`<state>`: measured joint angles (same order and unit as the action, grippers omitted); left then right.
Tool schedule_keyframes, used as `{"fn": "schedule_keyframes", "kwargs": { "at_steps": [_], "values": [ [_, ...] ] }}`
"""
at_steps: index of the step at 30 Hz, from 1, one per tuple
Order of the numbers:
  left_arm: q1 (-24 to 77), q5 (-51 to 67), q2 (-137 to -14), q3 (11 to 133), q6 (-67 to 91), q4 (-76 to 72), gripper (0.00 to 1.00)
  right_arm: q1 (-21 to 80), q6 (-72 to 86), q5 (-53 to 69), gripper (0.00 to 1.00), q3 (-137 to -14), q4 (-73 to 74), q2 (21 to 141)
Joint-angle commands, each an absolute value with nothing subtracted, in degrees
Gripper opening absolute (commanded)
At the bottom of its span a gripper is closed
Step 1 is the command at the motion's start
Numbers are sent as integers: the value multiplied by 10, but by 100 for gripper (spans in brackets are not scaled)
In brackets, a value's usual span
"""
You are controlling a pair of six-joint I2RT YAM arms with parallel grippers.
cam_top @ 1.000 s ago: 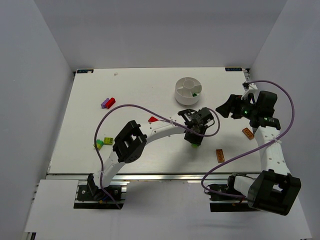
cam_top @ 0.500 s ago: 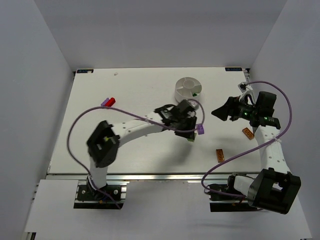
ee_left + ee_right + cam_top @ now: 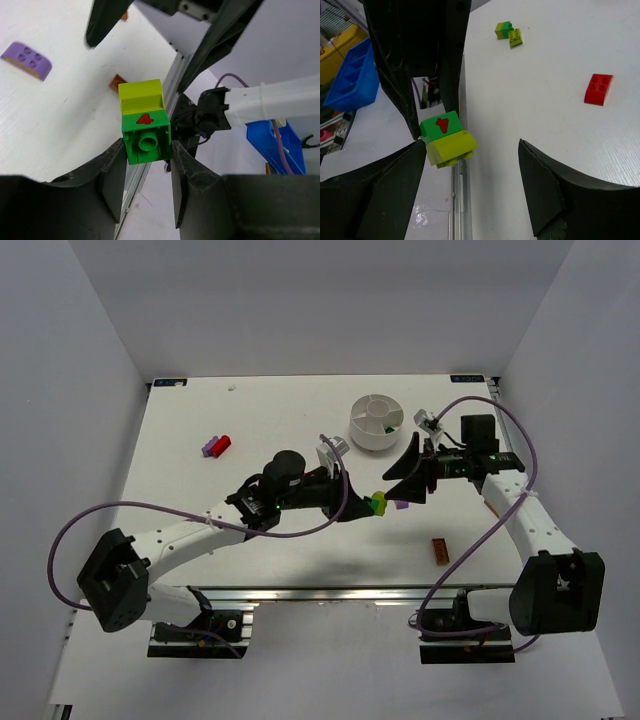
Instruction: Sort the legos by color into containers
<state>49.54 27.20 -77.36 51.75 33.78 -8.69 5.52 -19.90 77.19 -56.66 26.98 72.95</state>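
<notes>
My left gripper (image 3: 368,506) is shut on a stacked pair of legos, a green brick with a red mark joined to a yellow-green one (image 3: 144,124), held above the table. My right gripper (image 3: 402,482) faces it, open. In the right wrist view the pair (image 3: 447,137) hangs between my right gripper's (image 3: 470,150) spread fingers, close to one finger (image 3: 395,190). A purple brick (image 3: 401,505) lies on the table just below them. The white dish of containers (image 3: 362,432) stands behind, with a green brick (image 3: 388,427) in one wedge.
An orange brick (image 3: 439,551) lies near the front edge. A red and a purple brick (image 3: 216,445) sit together at the far left. The right wrist view shows a red brick (image 3: 598,89), a green and yellow-green pair (image 3: 508,32) and a blue bin (image 3: 350,75) off the table.
The left arm has risen and turned its gripper rightwards, the green pair lifted in it. The right gripper has swung left to meet it and opened slightly wider.
</notes>
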Motion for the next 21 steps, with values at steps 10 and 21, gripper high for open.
{"fn": "schedule_keyframes", "kwargs": {
  "at_steps": [10, 21],
  "values": [
    [495, 282, -712, 476, 301, -178, 0, 107, -291, 848, 76, -640, 340, 779],
    [496, 271, -717, 481, 294, -181, 0, 120, -333, 861, 63, -625, 374, 770]
  ]
}}
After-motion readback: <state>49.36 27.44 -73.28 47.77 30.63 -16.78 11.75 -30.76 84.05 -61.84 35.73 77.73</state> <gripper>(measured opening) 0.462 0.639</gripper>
